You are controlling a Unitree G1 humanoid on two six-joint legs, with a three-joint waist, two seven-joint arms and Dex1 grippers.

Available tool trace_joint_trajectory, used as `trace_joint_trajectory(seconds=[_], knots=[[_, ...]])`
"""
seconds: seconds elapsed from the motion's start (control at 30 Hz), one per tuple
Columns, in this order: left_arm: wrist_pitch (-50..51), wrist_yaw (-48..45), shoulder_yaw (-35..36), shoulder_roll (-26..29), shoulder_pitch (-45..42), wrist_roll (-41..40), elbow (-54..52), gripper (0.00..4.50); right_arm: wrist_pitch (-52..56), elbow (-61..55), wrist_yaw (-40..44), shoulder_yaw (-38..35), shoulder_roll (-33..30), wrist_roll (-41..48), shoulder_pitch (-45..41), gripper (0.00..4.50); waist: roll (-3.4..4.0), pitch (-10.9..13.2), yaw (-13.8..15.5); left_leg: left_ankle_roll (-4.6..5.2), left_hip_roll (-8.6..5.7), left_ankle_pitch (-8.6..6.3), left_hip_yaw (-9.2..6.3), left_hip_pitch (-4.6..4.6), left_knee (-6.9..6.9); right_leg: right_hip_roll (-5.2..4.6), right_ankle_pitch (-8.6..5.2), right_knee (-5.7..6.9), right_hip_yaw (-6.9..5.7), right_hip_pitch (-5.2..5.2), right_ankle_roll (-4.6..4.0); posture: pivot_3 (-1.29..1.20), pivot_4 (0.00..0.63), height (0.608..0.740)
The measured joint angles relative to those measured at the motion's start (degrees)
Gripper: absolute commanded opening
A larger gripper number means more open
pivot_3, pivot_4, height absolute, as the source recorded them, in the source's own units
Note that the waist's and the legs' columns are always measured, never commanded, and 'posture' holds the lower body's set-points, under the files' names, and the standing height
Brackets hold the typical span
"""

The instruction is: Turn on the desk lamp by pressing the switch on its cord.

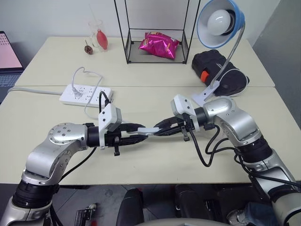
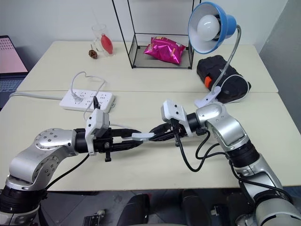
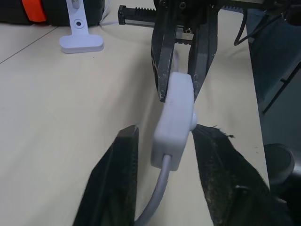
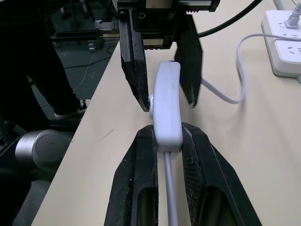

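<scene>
Working over the near table (image 1: 155,165), both arms meet at its middle, well short of the desk lamp (image 1: 221,21), which stands clipped at the far right. Its bulb looks unlit, so I judge the press not yet made.

- Right gripper (image 1: 162,127): comes in from the right. Its fingers (image 4: 136,179) are pressed against both long sides of the switch (image 1: 149,131), pinching the right-hand end and holding it just clear of the tabletop.
- Left gripper (image 1: 140,135): comes in from the left, nose to nose with the right. Its fingers (image 3: 115,179) stand spread on either side of the switch's other end. One has a clear gap. The other sits just beside the small raised button (image 3: 193,120) on the switch's side face.
- Cord (image 4: 225,96): leaves the left end of the switch and curves slackly away towards the power strip (image 1: 85,94) at the far left.

Doing it well, as I read it:
- The right grip should stay firm and steady, so the block cannot twist or slide when squeezed.
- The left fingers should close squarely, with one finger landing on the button itself and the other backing the plain face opposite.
- Risk: a finger landing off the button, or on the cord end, would only shove the block sideways.
- Check the bulb before letting go.
</scene>
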Motion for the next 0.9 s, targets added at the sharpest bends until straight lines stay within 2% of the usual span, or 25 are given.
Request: trace_joint_trajectory(seconds=[0.13, 0.5, 0.57, 0.9], knots=[[-0.7, -0.4, -0.8, -0.3, -0.1, 0.5, 0.2, 0.7, -0.1, 0.0, 0.5, 0.0, -0.5, -0.1, 0.0, 0.35, 0.0, 0.0, 0.0, 0.0, 0.0, 0.0, 0.0, 0.0, 0.0, 0.0, 0.0, 0.0, 0.0, 0.0, 0.0, 0.0, 0.15, 0.74], [-3.1, -0.6, -1.3, -1.1, -0.4, 2.1, 1.1, 0.69, -0.8, 0.0, 0.6, -0.2, -0.7, -0.7, 0.0, 0.35, 0.0, 0.0, 0.0, 0.0, 0.0, 0.0, 0.0, 0.0, 0.0, 0.0, 0.0, 0.0, 0.0, 0.0, 0.0, 0.0, 0.15, 0.74], [-3.7, -0.6, -1.4, -1.2, -0.4, 2.4, 1.2, 1.39, -1.0, 0.0, 0.6, -0.2, -0.7, -0.8, 0.0, 0.35, 0.0, 0.0, 0.0, 0.0, 0.0, 0.0, 0.0, 0.0, 0.0, 0.0, 0.0, 0.0, 0.01, 0.0, 0.0, 0.0, 0.15, 0.74], [-10.8, -0.1, -1.9, -1.5, -0.2, 8.4, 3.1, 3.29, -3.6, 1.2, 0.7, 0.7, -0.2, -1.4, 0.0, 0.35, 0.0, 0.0, 0.0, 0.0, 0.0, 0.0, 0.01, 0.0, -0.01, 0.0, 0.0, -0.01, 0.01, -0.01, 0.0, 0.0, 0.15, 0.74]])
